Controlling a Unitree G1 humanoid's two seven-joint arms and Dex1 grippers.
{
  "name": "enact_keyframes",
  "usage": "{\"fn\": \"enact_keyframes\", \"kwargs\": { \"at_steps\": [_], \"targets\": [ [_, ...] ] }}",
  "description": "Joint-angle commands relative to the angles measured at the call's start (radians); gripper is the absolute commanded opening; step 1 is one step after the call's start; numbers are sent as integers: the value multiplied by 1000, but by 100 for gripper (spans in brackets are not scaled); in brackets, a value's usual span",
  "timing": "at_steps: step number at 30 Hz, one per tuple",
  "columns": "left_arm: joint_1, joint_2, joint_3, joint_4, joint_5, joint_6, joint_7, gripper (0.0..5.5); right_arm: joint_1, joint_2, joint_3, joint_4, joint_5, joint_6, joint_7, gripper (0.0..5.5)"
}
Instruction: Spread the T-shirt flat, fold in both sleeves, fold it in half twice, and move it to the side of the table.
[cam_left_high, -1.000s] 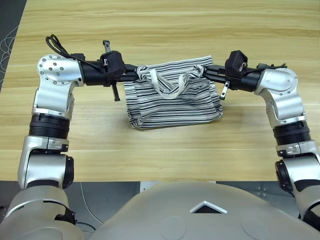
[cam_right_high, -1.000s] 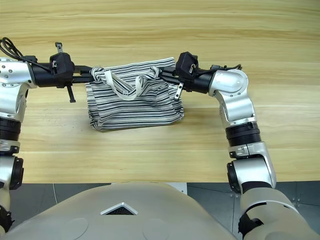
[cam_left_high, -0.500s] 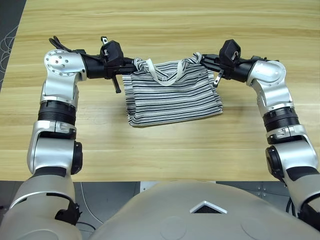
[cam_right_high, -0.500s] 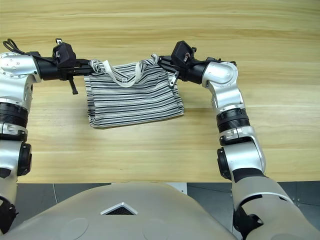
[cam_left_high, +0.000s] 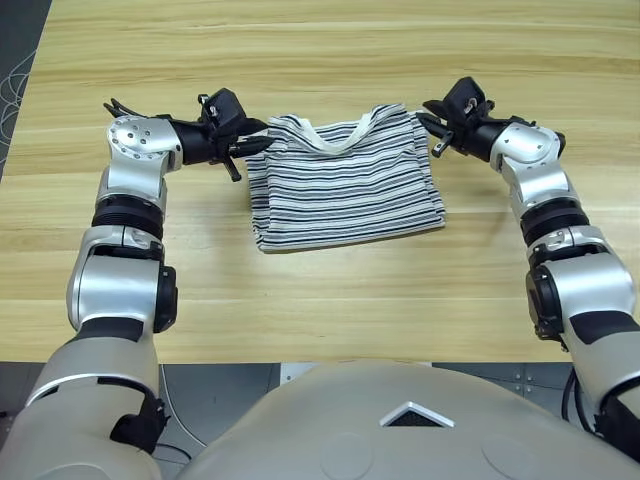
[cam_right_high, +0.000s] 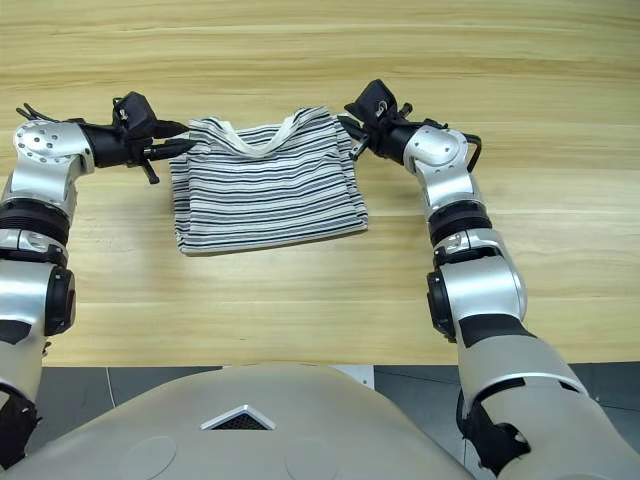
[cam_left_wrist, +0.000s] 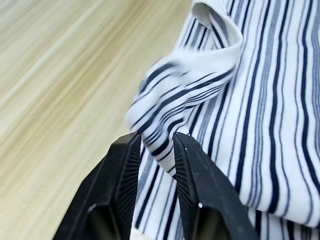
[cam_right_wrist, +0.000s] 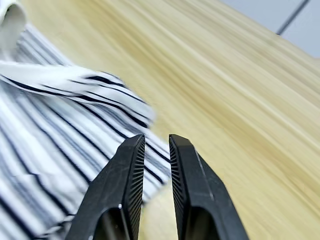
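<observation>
On table (cam_left_high: 300, 40) centre, T-shirt (cam_left_high: 345, 180) lies sleeves-in, seemingly halved once. Left gripper (cam_left_wrist: 157, 142) has released its ten-o'clock corner; right gripper (cam_right_wrist: 156, 140), two o'clock, nearly closed, empty. Outstanding: second fold, move aside.

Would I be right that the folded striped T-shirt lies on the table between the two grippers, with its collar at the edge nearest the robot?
No: the left eye view shows the collar at the far edge of the T-shirt, away from the robot. The rest holds: it lies folded on the table between the left gripper and the right gripper.
</observation>
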Motion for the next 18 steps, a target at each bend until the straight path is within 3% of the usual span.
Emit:
{"fn": "enact_keyframes", "kwargs": {
  "at_steps": [1, 11, 18],
  "targets": [
    [-30, 7, 16, 33, 24, -22, 33, 119, -47, 11, -25, 45, -15, -19, -38, 88],
    [-35, -3, 34, 61, 54, -57, 97, 119, -10, 19, 41, 63, -100, -76, 33, 88],
    [-9, -9, 58, -22, 29, -86, 68, 119, -19, -32, 161, 94, -294, -67, -105, 88]
  ]
}}
